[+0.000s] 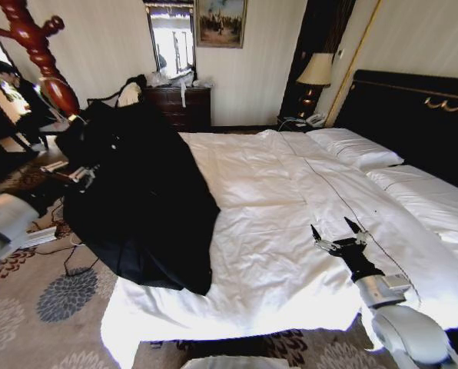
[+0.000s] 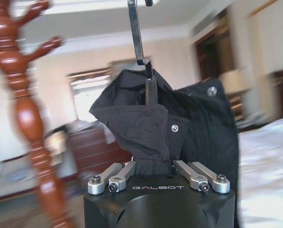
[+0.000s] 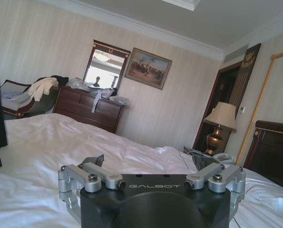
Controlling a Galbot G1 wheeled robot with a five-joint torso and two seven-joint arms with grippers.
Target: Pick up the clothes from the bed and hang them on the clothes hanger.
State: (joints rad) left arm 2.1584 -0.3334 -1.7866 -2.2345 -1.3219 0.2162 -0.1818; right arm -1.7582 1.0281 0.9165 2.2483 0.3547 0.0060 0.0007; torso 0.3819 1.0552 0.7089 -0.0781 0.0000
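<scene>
Head view shows the large black long-sleeved garment of soft dark fabric (image 1: 141, 192) lifted at the 10 o'clock side, its lower part lying over the near left corner of the wide bed with white duvet and white pillows (image 1: 290, 200). The upper part of the garment is raised near the tall glossy reddish-brown wooden coat stand with a spiral-turned pole (image 1: 37, 46), which stands at about 11 o'clock from the robot. The left gripper (image 2: 148, 71) is clamped on the collar area of the garment (in the left wrist view its thin dark fingers (image 2: 136, 33) close together on a fold of the black fabric, which hangs down toward the camera). In that view the stand's pole and ball-tipped pegs are beside the garment, but I cannot tell if they touch.

The right gripper (image 1: 336, 231) hovers over the white duvet at about 4 o'clock, with its two dark fingertips apart and nothing between them. It is well apart from the garment. A dark wooden dresser (image 1: 184, 104) stands against the far wall at 12 o'clock.
</scene>
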